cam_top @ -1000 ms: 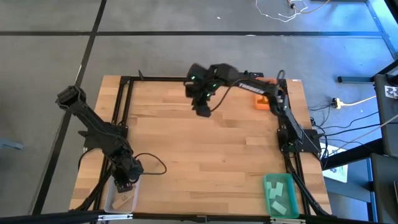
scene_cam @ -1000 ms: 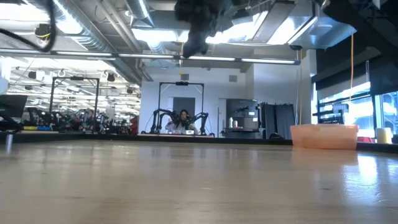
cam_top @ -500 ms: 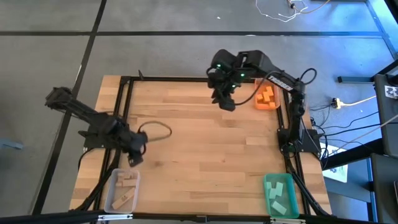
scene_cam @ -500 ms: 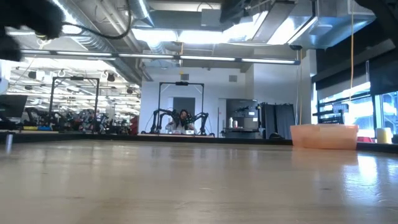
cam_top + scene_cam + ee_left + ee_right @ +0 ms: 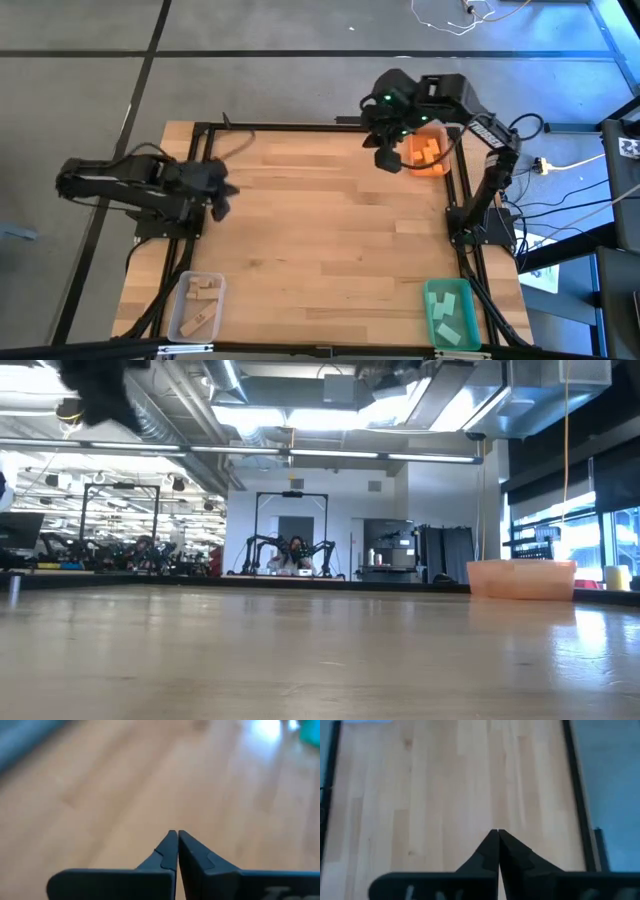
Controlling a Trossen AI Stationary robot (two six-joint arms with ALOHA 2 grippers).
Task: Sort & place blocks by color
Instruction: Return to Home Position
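The blocks lie sorted in three bins. Pale wood blocks point(image 5: 203, 293) lie in the clear bin point(image 5: 180, 322) at the near left. Teal blocks point(image 5: 447, 308) lie in the green bin point(image 5: 434, 330) at the near right, and orange blocks point(image 5: 429, 150) in the orange bin point(image 5: 436, 169) at the far right. My left gripper point(image 5: 221, 203) hangs shut and empty over the table's left part; its fingertips point(image 5: 177, 834) meet. My right gripper point(image 5: 385, 162) hangs shut and empty beside the orange bin's left side, its tips point(image 5: 497, 833) together.
A black frame point(image 5: 205, 140) runs along the table's edges. Bare wood tabletop point(image 5: 330, 230) lies between the bins. In the low view the orange bin point(image 5: 520, 578) stands at the right, and the room lies beyond the table.
My left gripper has risen from over the clear bin and swung toward the far edge, turning about as it went. My right gripper has gone up and toward the table's right edge, from the far middle to beside the orange bin.
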